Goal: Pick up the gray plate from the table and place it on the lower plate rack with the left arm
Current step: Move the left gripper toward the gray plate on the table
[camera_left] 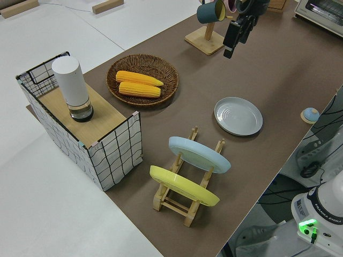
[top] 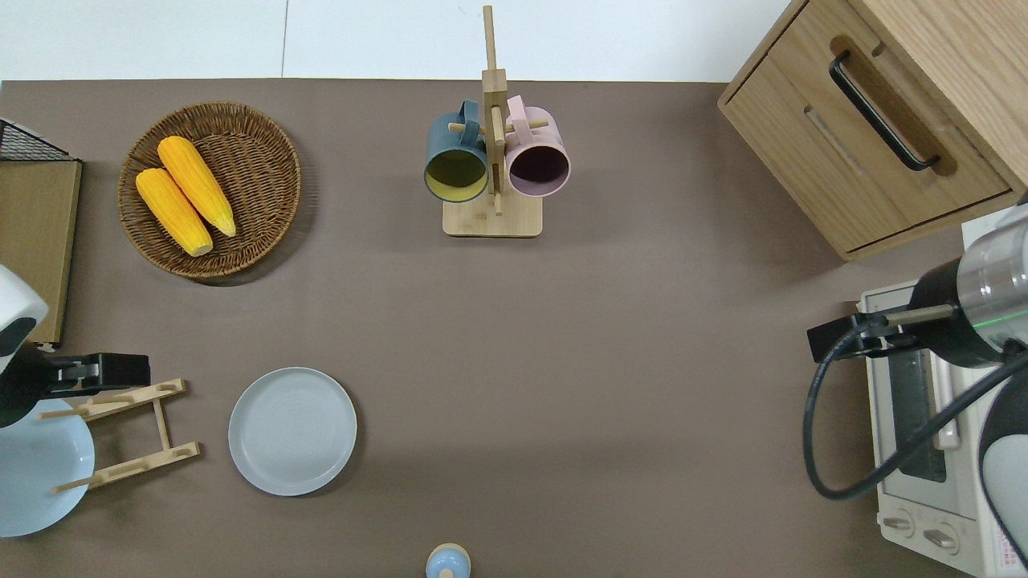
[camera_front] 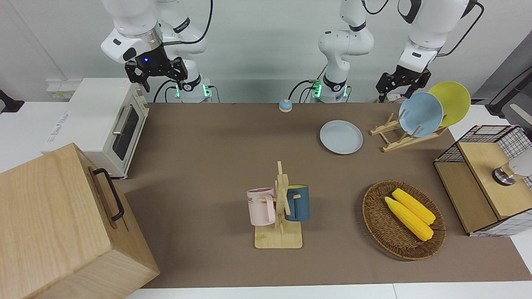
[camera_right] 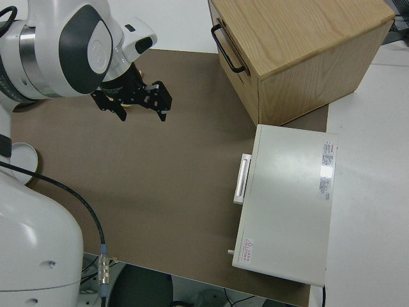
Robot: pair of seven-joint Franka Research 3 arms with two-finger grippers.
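**Gray plate lying flat, not yet picked up**

We are seeing the gray plate point(top: 292, 430) lying flat on the surface, toward the left arm's end and near the robot-side edge, just beside the lower plate rack point(top: 120, 433). Our left end effector point(camera_front: 402, 82) is hanging empty with fingers spread wide; the right arm is parked. We are judging the low rim hard to pinch, and the light blue plate point(camera_front: 420, 114) and yellow plate point(camera_front: 453, 101) already racked are risking a knock.
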